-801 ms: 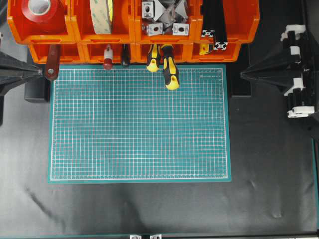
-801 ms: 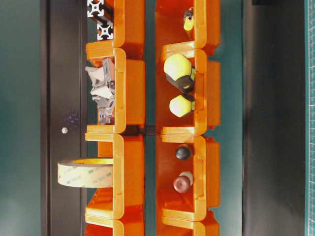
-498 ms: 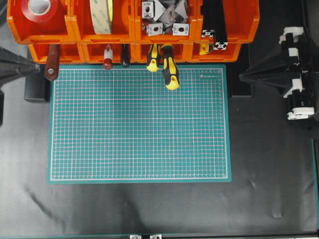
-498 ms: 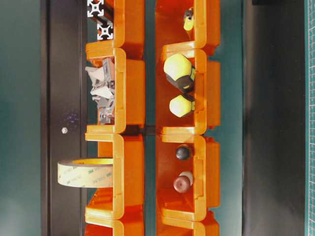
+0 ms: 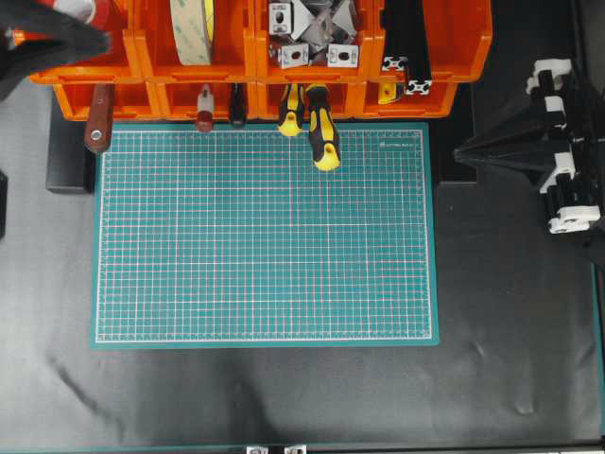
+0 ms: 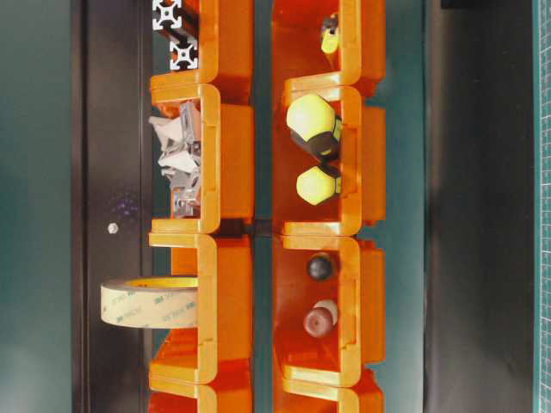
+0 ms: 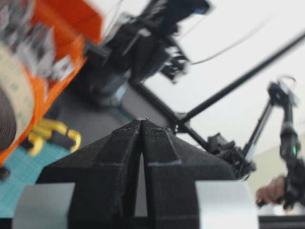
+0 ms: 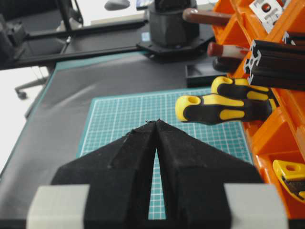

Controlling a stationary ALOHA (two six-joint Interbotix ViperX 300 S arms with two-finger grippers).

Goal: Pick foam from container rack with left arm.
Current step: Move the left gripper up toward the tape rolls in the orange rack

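Note:
The foam (image 5: 194,33) stands on edge in the second upper bin of the orange container rack (image 5: 227,71). From table level the foam (image 6: 151,302) shows its cream outer band sticking out of the rack (image 6: 232,292). My left gripper (image 5: 102,43) is shut and empty. It hovers blurred over the upper-left bin, one bin left of the foam. In the left wrist view its tip (image 7: 142,121) points past the foam (image 7: 12,109) at the left edge. My right gripper (image 5: 458,147) is shut and empty beside the mat's right edge; its tip (image 8: 156,122) is closed.
A green cutting mat (image 5: 265,236) lies in front of the rack. Yellow-black screwdrivers (image 5: 323,142) stick out of a lower bin over the mat. Metal brackets (image 5: 312,33) and black extrusions (image 5: 406,47) fill the upper right bins. A brown handle (image 5: 97,128) hangs from the lower-left bin.
My left gripper has swung from beside the mat's far-left corner up over the upper-left bin. The right gripper has barely shifted.

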